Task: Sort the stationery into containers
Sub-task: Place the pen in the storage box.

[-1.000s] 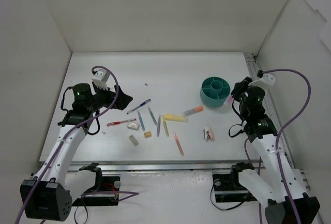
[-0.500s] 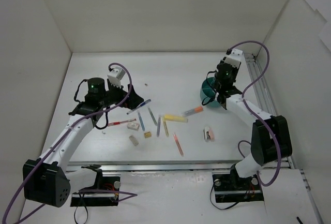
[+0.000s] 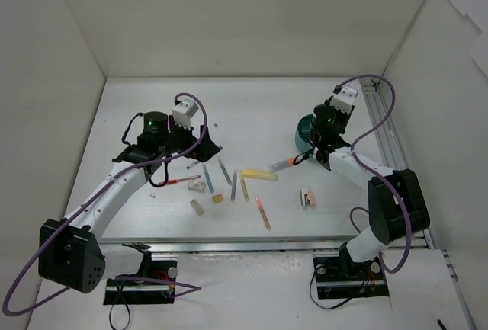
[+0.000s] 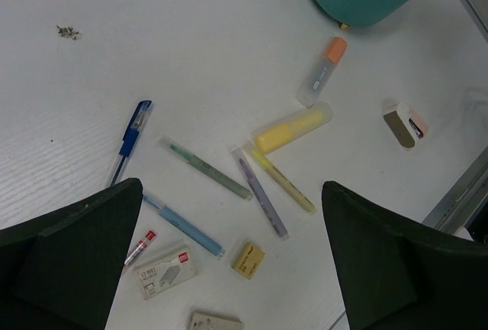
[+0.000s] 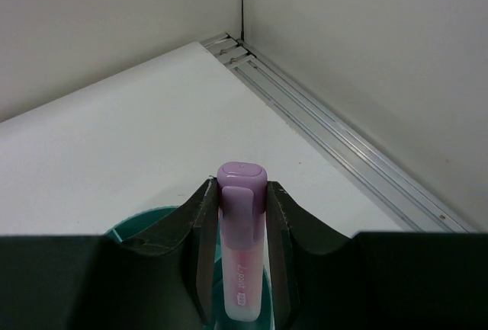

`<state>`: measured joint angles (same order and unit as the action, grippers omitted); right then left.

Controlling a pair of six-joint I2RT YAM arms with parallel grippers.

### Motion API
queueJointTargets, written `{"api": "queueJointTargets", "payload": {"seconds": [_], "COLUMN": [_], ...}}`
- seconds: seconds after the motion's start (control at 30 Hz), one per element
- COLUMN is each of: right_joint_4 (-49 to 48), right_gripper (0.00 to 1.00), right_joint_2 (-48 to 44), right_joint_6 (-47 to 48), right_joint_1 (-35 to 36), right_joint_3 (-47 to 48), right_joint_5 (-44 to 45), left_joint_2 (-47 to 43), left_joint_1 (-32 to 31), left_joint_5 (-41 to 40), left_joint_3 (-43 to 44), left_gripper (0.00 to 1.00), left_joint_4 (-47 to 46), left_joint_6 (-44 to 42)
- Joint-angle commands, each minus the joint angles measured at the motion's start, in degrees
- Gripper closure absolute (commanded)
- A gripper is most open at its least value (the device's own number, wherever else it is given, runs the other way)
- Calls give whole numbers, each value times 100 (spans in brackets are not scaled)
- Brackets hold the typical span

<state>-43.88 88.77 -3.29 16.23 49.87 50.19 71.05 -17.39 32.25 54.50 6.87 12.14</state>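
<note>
My right gripper (image 5: pixel 242 193) is shut on a highlighter (image 5: pixel 242 246) with a purple cap and a pink body, held just above the teal container (image 5: pixel 145 227). From above, that gripper (image 3: pixel 320 126) covers most of the container (image 3: pixel 303 129). My left gripper (image 4: pixel 232 185) is open and hovers over the loose stationery, touching none of it. Below it lie a blue pen (image 4: pixel 131 136), green marker (image 4: pixel 204 167), purple marker (image 4: pixel 259 191), thin yellow marker (image 4: pixel 284 181), blue marker (image 4: pixel 183 225) and tan eraser (image 4: pixel 248 259).
A yellow highlighter (image 4: pixel 293 126), orange highlighter (image 4: pixel 321 72), staple box (image 4: pixel 164 271), red pen and a small white and pink item (image 4: pixel 405 123) also lie on the table. A pink marker (image 3: pixel 262 212) lies nearer the front edge. White walls enclose the table, with a metal rail (image 5: pixel 335 128) along the right.
My right arm has swung from beside the container to over it, carrying the highlighter. My left arm has moved right, over the scattered stationery.
</note>
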Motion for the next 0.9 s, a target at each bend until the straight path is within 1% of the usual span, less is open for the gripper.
{"api": "queueJointTargets", "payload": {"seconds": [0.0, 0.13, 0.2, 0.23, 0.3, 0.33, 0.37, 0.4, 0.43, 0.47, 0.5, 0.53, 0.57, 0.63, 0.7, 0.73, 0.8, 0.83, 0.87], "right_joint_4": [-569, -569, -569, -569, -569, -569, -569, -569, -569, -569, -569, -569, -569, -560, -552, -517, -333, 112, 490], "right_gripper": [100, 99, 94, 89, 85, 80, 77, 77, 69, 66, 64, 56, 52, 39, 30, 21, 16, 10, 7], "right_joint_2": [-167, -35, -62, -114, -202, -289, -342, -387, -465, -518, -580, -606, -641, -799, -1018, -1098, -1387, -1502, -1608], "right_joint_6": [-418, -524, -506, -541, -602, -655, -682, -682, -690, -656, -577, -524, -480, -348, -269, -269, -260, -330, -469], "right_joint_1": [73, 144, 222, 232, 293, 311, 363, 398, 399, 451, 469, 486, 521, 583, 662, 706, 732, 776, 750], "right_joint_3": [6, 14, -99, -143, -319, -372, -468, -513, -548, -557, -566, -548, -548, -548, -601, -636, -654, -628, -514], "right_joint_5": [333, 701, 772, 799, 869, 878, 887, 887, 887, 861, 860, 869, 861, 948, 975, 1036, 1054, 1054, 984], "left_joint_2": [23, 85, 155, 181, 322, 383, 532, 603, 786, 884, 989, 1251, 1402, 1857, 2158, 2411, 2650, 2843, 2932], "left_joint_1": [-72, -194, -308, -309, -458, -563, -616, -669, -783, -836, -889, -950, -1073, -1214, -1416, -1486, -1671, -1732, -1794], "left_joint_5": [-8, 36, 80, 106, 211, 255, 386, 466, 466, 632, 694, 712, 730, 748, 756, 817, 853, 949, 985], "left_joint_3": [395, 395, 465, 500, 605, 658, 711, 833, 904, 974, 1131, 1220, 1343, 1782, 2168, 2274, 2572, 2661, 2741], "left_gripper": [0, 0, 0, 0, 0, 0, 0, 0, 0, 0, 0, 0, 0, 0, 0, 0, 0, 0, 0], "left_joint_4": [-265, -336, -336, -327, -327, -318, -327, -318, -310, -283, -274, -266, -100, 120, 410, 498, 876, 1025, 1357], "left_joint_6": [-151, -177, -282, -361, -624, -730, -896, -976, -1055, -1213, -1214, -1449, -1521, -1820, -2170, -2311, -2636, -3012, -3181]}}
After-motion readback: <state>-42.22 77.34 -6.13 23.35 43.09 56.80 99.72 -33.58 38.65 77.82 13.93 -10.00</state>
